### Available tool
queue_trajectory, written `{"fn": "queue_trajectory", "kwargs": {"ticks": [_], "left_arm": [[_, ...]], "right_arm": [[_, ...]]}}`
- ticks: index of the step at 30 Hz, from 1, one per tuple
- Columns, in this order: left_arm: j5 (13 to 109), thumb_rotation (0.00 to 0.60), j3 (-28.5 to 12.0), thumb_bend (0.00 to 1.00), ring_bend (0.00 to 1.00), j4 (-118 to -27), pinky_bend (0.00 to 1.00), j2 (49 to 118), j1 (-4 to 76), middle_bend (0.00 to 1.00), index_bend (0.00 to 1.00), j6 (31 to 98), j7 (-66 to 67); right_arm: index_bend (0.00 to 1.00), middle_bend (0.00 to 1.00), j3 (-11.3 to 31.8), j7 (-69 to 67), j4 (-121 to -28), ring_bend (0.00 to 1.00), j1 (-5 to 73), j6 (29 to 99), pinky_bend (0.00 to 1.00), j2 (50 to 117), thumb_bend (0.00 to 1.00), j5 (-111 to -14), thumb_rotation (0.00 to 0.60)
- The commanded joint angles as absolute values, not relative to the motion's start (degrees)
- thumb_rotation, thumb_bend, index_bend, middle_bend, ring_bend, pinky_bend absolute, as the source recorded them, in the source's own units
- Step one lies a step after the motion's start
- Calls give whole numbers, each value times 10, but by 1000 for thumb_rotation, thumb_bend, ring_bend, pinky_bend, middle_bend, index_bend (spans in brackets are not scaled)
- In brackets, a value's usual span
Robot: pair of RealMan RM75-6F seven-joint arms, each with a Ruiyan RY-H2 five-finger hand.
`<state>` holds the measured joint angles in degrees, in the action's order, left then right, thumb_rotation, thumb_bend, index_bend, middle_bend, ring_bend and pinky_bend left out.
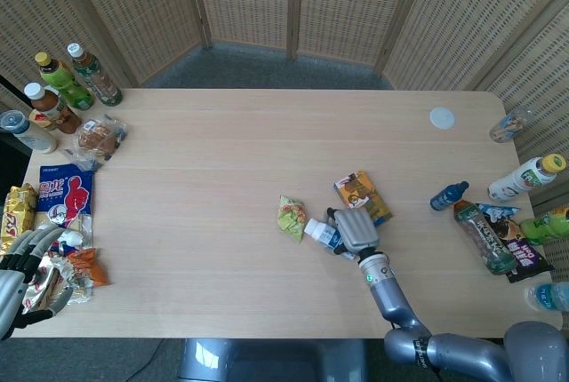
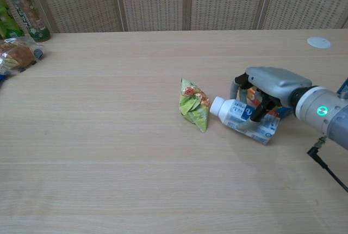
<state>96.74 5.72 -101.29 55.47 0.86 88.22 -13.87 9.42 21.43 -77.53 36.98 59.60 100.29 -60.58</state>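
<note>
Item: small white-capped bottle (image 2: 242, 118) with a blue-and-white label, lying on its side near the middle of the desk (image 1: 231, 160), cap pointing toward the robot's left. Its base end appeared slightly raised in the chest view.

Right robot hand (image 2: 266, 90): arched over the bottle from above, fingers (image 2: 237, 88) curled down on the far side and the thumb on the near side, clamped on the bottle's body. A green indicator light showed on the wrist.

Adjacent: green snack packet (image 2: 194, 104), crumpled, just beside the bottle's cap; whether they touched could not be told. Orange snack packet (image 1: 362, 195), flat on the desk, just behind the right robot hand and partly hidden by it in the chest view.

Left robot hand (image 1: 18, 275): at the desk's near left corner, seen only in the head view, fingers apart and holding nothing, held still above a heap of snack wrappers (image 1: 67, 271).

Left edge of the desk: blue snack bag (image 1: 66, 196), clear-wrapped bread (image 1: 96, 139), and a cluster of drink bottles (image 1: 62, 84) at the far left corner.

Right edge of the desk: small blue bottle (image 1: 449, 195), a white bottle with a yellow cap (image 1: 526, 177), and dark wrapped packets (image 1: 493, 235). A white round lid (image 1: 442, 118) lay apart near the far right corner.
</note>
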Motion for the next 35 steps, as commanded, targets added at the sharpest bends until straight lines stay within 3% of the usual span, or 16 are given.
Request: {"fn": "queue_trajectory", "kwargs": {"ticks": [1,23,28,35], "left_arm": [[968,600,57,348,0,-1014,0,555,9,57,46,882,-137],[972,600,68,347,0,-1014,0,560,-11,58,46,900,-137],[973,600,69,346,0,-1011,0,562,-16,57,47,908,-142],[974,600,69,347,0,-1007,0,562,-18,58,47,909,-147]], "right_arm": [[566,953,106,209,-792,902,372,597,979,984,71,-615,600],[570,956,289,145,-1000,903,424,631,979,798,68,-610,600],[571,957,301,152,-1027,904,433,639,979,778,67,-599,600],[572,956,283,162,-1040,903,433,649,980,767,65,-585,600]]}}
